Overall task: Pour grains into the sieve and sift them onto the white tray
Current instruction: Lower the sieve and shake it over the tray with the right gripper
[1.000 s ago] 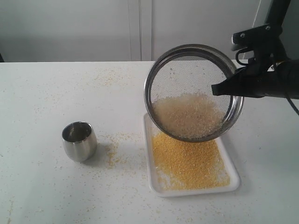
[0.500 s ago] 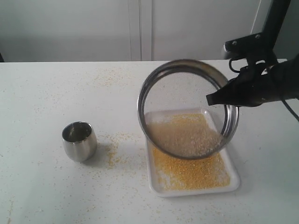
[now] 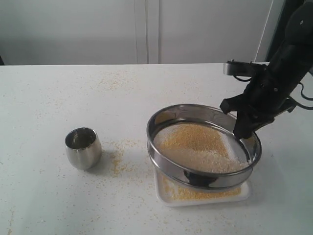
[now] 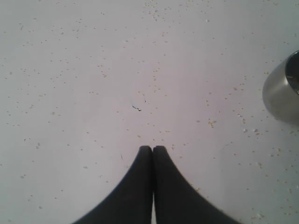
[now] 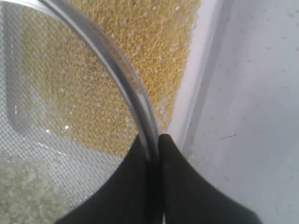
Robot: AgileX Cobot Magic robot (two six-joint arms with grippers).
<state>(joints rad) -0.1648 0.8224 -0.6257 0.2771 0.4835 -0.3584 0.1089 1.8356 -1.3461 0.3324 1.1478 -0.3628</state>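
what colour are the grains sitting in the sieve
Pale whitish-beige grains in the sieve; the exterior view shows it best.

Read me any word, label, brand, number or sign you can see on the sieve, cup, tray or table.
None: no text can be read in any view.
The sieve rim is plain steel, the steel cup shows only reflections, the white tray rim is blank, and the table carries only scattered grains.
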